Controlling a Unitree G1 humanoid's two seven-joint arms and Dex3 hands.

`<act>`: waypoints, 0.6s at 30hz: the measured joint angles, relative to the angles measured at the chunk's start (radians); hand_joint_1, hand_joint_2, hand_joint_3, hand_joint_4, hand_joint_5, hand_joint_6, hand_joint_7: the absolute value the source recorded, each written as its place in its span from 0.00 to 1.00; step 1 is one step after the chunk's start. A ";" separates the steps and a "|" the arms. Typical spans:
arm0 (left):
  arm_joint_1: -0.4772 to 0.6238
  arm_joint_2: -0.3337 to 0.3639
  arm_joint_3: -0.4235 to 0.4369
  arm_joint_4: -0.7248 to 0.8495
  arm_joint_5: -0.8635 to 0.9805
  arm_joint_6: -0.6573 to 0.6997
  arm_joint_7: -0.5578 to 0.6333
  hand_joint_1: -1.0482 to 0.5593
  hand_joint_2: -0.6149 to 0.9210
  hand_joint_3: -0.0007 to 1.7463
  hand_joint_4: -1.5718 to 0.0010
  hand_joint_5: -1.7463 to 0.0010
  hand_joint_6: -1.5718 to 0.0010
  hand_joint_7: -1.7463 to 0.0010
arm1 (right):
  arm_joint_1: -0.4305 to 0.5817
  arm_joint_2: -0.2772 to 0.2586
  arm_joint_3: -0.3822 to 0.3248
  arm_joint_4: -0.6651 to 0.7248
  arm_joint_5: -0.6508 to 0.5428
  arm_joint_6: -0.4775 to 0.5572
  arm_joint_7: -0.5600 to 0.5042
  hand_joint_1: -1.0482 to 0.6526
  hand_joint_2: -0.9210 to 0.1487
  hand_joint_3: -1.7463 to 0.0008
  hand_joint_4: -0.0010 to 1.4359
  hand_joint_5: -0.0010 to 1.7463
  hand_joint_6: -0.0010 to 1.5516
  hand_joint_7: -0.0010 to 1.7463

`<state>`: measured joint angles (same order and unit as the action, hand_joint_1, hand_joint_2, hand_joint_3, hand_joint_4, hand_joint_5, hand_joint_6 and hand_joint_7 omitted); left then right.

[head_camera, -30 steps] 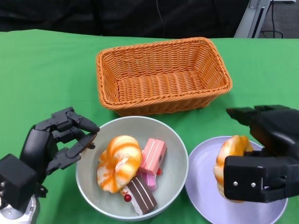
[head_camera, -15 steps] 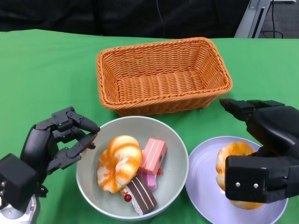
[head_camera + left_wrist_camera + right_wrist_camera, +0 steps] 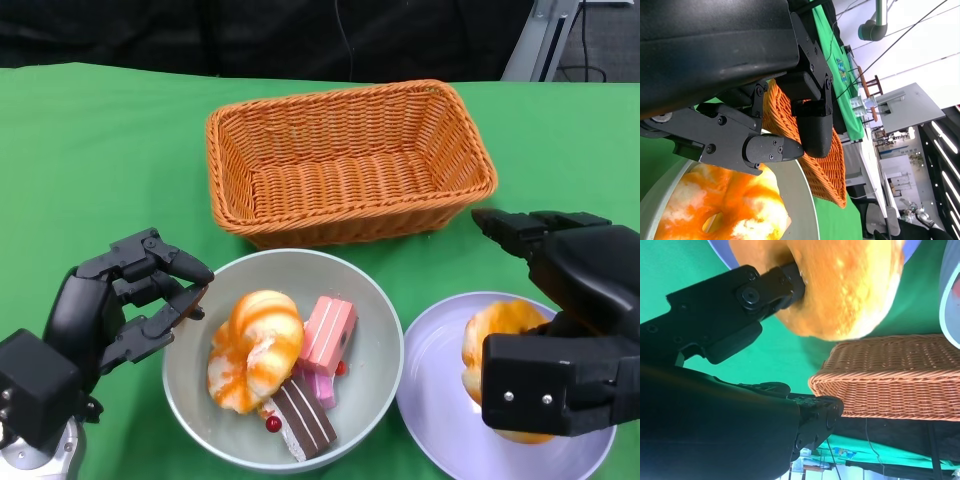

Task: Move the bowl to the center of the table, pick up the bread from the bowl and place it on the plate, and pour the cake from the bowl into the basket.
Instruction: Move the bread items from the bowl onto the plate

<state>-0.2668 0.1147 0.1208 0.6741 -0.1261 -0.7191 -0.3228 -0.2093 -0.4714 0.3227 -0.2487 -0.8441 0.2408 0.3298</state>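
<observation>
1. Left hand [image 3: 120,305] just beside the bowl [image 3: 375,310] at its left rim, fingers curled toward the rim with a gap between them, holding nothing; touching the rim or not, cannot tell.
2. Bowl roughly at table middle, in front of the basket. Inside: a glazed bread [image 3: 255,350] at left, a pink cake [image 3: 328,333] leaning at middle, a brown striped cake [image 3: 305,418] at the near side, small red balls [image 3: 272,424] by the cakes.
3. Basket [image 3: 350,165] behind the bowl, nothing seen inside, close to the bowl's far rim but apart.
4. Plate [image 3: 430,400] right of the bowl, just beside it. Second bread [image 3: 500,325] over it, partly hidden by the right hand.
5. Right hand [image 3: 560,330] over the plate; upper fingers stretched out toward the basket, clear of the bread. Right wrist view: one finger [image 3: 772,287] poked into the bread's hole. Released or not, cannot tell.
6. Risks, judged:
 - Lifting away with the finger caught in the hole could carry the bread away from the plate.
 - One bread left in the bowl; pouring now would tip it into the basket with the cakes.
 - Weak left grip on the thin rim could let the bowl slip or spin mid-tilt.
 - Red balls likely to roll and miss the basket.
</observation>
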 measured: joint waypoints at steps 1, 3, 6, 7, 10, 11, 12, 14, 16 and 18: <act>0.000 0.000 0.000 0.000 0.000 0.000 0.000 0.54 0.96 0.24 0.53 0.16 0.51 0.36 | 0.002 0.000 0.000 0.000 0.000 -0.002 -0.001 0.23 0.03 0.98 0.20 0.02 0.13 0.01; 0.000 0.000 0.000 0.000 0.000 0.000 0.000 0.54 0.96 0.24 0.53 0.16 0.51 0.36 | 0.003 0.000 0.000 0.000 0.000 -0.005 -0.001 0.23 0.02 0.99 0.20 0.02 0.13 0.01; 0.000 0.000 0.000 0.000 0.000 0.000 0.000 0.54 0.96 0.25 0.53 0.16 0.51 0.36 | 0.004 0.000 0.000 0.000 0.000 -0.006 -0.001 0.23 0.02 0.99 0.20 0.02 0.13 0.00; 0.000 0.000 0.000 0.000 0.000 0.000 0.000 0.54 0.96 0.25 0.53 0.16 0.51 0.36 | 0.004 0.000 0.000 0.000 0.000 -0.006 -0.001 0.23 0.02 0.99 0.20 0.02 0.13 0.00; 0.000 0.000 0.000 0.000 0.000 0.000 0.000 0.54 0.96 0.25 0.53 0.16 0.51 0.36 | 0.004 0.000 0.000 0.000 0.000 -0.006 -0.002 0.23 0.01 0.99 0.20 0.01 0.13 0.00; 0.000 0.000 0.000 0.000 0.000 0.000 0.000 0.54 0.96 0.25 0.53 0.16 0.51 0.36 | 0.004 0.000 0.000 0.000 0.000 -0.006 -0.003 0.23 0.01 0.99 0.20 0.01 0.13 0.00; 0.000 0.000 0.000 0.000 0.000 0.000 0.000 0.54 0.96 0.25 0.53 0.16 0.51 0.36 | 0.004 0.000 0.000 0.000 0.000 -0.006 -0.003 0.23 0.01 1.00 0.20 0.01 0.13 0.00; 0.000 0.000 -0.001 0.000 0.002 0.000 0.002 0.53 0.96 0.25 0.53 0.17 0.51 0.36 | 0.004 -0.001 0.003 0.000 -0.025 0.003 0.008 0.18 0.00 0.72 0.20 0.01 0.14 0.00; 0.000 0.000 -0.001 -0.001 0.003 0.000 0.004 0.54 0.96 0.25 0.53 0.17 0.51 0.36 | 0.004 -0.003 0.006 0.000 -0.052 0.024 0.040 0.17 0.00 0.71 0.20 0.01 0.14 0.00; 0.000 0.000 -0.001 -0.001 0.003 0.000 0.006 0.54 0.96 0.25 0.53 0.16 0.51 0.36 | 0.004 -0.003 0.007 -0.001 -0.067 0.034 0.060 0.17 0.00 0.71 0.20 0.01 0.14 0.00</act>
<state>-0.2666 0.1145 0.1199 0.6730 -0.1236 -0.7191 -0.3171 -0.2055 -0.4743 0.3293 -0.2493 -0.9111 0.2744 0.3902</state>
